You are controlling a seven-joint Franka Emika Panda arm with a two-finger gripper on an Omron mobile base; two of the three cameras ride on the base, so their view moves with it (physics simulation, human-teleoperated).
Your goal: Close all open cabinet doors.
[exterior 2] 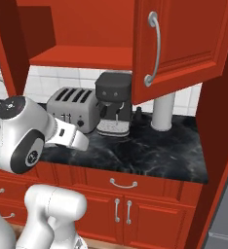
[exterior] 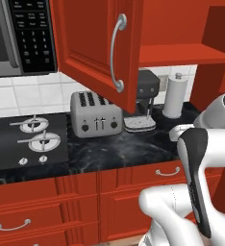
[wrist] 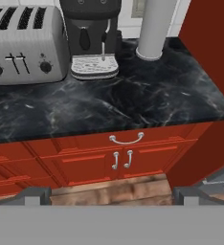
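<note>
Above the surface (exterior: 129, 149), both upper cabinet doors stand swung out from the wall unit. Left door (exterior: 97, 50) hangs open over the toaster (exterior: 95, 114), silver bar handle (exterior: 115, 53) facing the cam. Right door (exterior 2: 181, 46) is seen in the right base view, also swung out, its handle (exterior 2: 154, 48) vertical, its lower edge in front of the paper towel roll (exterior 2: 163, 112). Open shelf (exterior 2: 82, 58) of the unit sits between them, red inside.

On the black marble surface: toaster at left, coffee machine (exterior 2: 113, 102) just beside it on the right, paper towel roll further right near the back wall. Cooktop (exterior: 28, 139) lies left of the toaster, microwave (exterior: 20, 36) above it.

Below the surface, lower cabinet doors (wrist: 106, 165) look shut, two small handles side by side, w/ a drawer front (wrist: 126, 139) above them.

Hand (wrist: 111, 194) held out in front of the base units, away from the surface; fingertips (wrist: 35, 195) set wide apart, nothing between them. Hand view looks down over the surface edge, lower doors and wood floor (wrist: 114, 189). Arm's elbow (exterior 2: 21, 141) sits low at left in the right base view, well below the upper doors.
</note>
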